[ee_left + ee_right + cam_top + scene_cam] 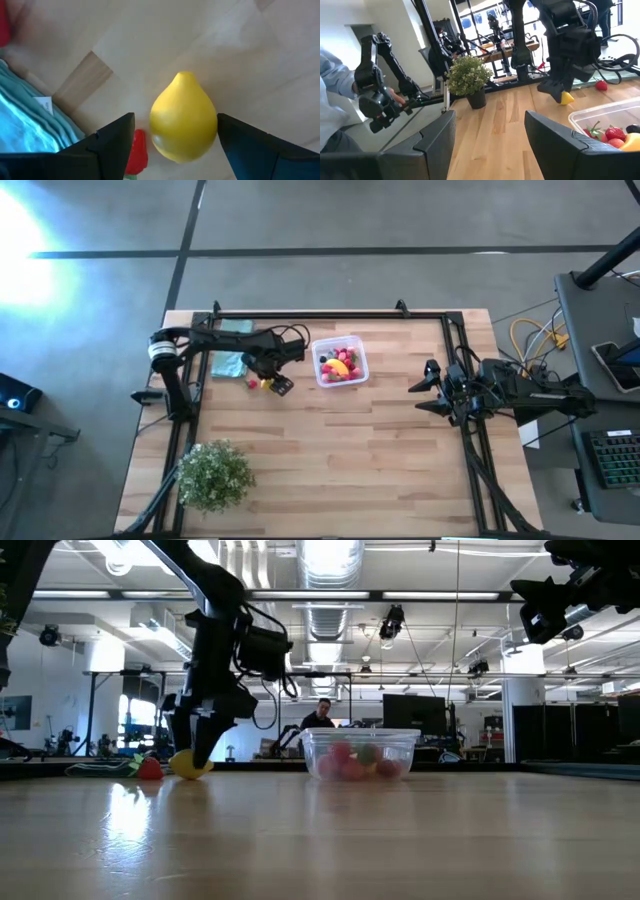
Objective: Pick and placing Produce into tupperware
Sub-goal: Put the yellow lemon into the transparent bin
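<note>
The yellow lemon lies on the wood left of the tupperware, with a red piece beside it. My left gripper is open and reaches down over the lemon, one finger on each side. In the low view its fingertips are down at the lemon. The clear tupperware stands on the table and holds red, pink and yellow fruit, with one dark piece. My right gripper is open and waits in the air near the table's right edge.
A teal cloth lies just left of the lemon, close to my left arm's base. A red berry sits next to the lemon. A green leafy plant stands at the near left corner. A black frame rail runs along the table's far edge.
</note>
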Controlling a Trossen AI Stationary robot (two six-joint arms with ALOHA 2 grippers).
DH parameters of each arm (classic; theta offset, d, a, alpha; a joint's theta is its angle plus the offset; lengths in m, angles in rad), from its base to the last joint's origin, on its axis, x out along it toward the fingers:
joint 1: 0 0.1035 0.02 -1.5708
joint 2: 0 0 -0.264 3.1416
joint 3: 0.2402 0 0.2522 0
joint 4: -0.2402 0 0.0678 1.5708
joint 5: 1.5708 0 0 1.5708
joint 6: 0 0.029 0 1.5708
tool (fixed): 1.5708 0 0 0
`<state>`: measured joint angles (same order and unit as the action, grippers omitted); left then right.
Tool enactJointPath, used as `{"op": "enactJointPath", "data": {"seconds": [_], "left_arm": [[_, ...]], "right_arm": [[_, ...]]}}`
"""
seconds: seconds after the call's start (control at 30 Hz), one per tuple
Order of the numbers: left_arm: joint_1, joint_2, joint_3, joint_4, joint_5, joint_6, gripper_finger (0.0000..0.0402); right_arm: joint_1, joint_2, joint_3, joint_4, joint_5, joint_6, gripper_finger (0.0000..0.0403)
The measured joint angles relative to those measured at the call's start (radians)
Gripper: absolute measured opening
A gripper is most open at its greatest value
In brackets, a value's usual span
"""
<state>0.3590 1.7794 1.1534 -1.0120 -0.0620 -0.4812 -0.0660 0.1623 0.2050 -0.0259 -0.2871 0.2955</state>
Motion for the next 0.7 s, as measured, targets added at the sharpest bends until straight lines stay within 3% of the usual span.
{"op": "enactJointPath", "data": {"seconds": [0.23,0.53,0.7], "left_arm": [[0.0,0.039,0.0,0.001,0.001,0.025,0.0262],[0.0,0.038,0.0,0.003,-0.003,0.043,0.0186],[-0.003,0.0,0.035,-0.002,-0.018,0.042,0.0186]], "right_arm": [[0.0,0.0,0.0,0.0,0.0,0.0,0.0228],[0.0,0.0,0.0,0.0,0.0,0.0,0.0228],[0.0,0.0,0.0,0.0,0.0,0.0,0.0228]]}}
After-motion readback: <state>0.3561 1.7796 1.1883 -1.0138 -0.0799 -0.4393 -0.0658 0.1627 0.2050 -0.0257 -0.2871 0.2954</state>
